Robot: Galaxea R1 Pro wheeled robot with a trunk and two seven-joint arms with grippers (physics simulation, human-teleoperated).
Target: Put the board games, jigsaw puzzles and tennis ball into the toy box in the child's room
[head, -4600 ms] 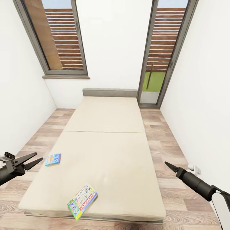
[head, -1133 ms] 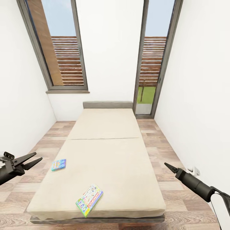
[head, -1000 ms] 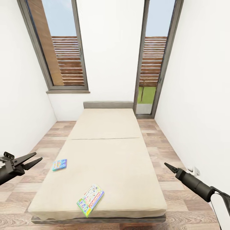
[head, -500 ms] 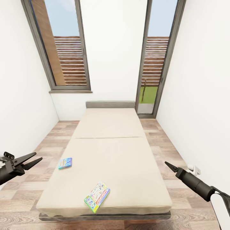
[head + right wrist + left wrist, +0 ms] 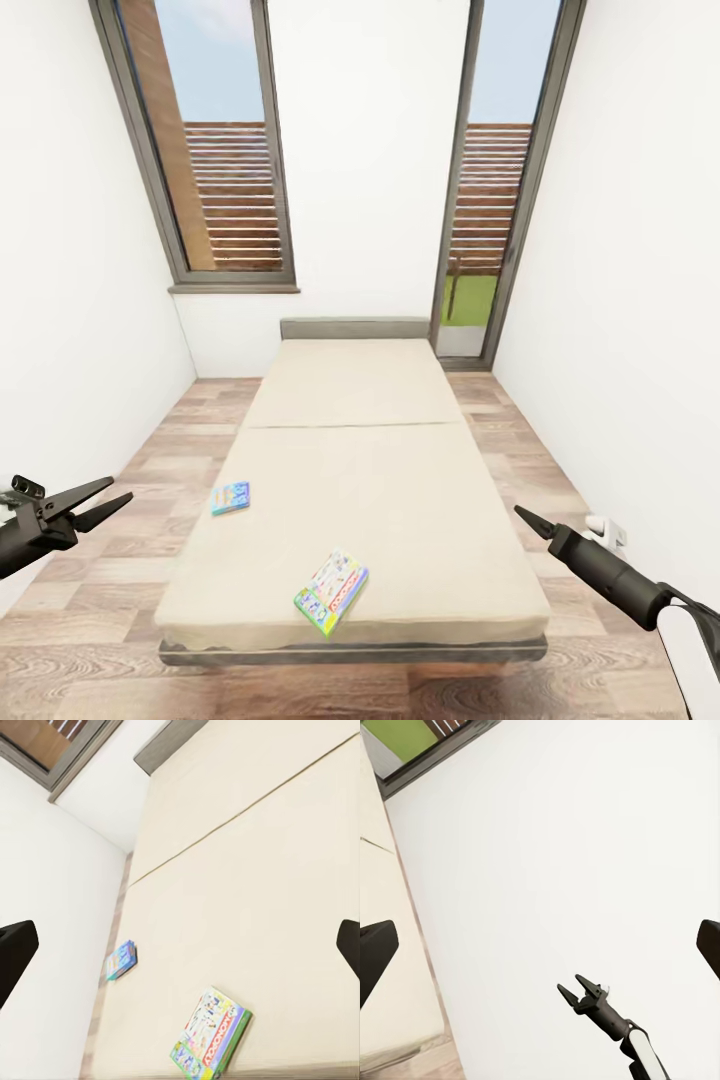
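2 board games [image 5: 332,591] lie on the bed [image 5: 400,480]; left fingers [image 5: 100,500] parted, empty; right fingers [image 5: 579,988] parted in the left wrist view.

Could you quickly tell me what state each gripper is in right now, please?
Left gripper: jaws open, holding nothing.
Right gripper: jaws look shut in the head view but open in its wrist view; holding nothing.

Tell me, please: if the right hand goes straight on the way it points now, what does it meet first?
Probably the bed: the right hand points over it, toward the bare mattress in its middle. Depth is unclear.
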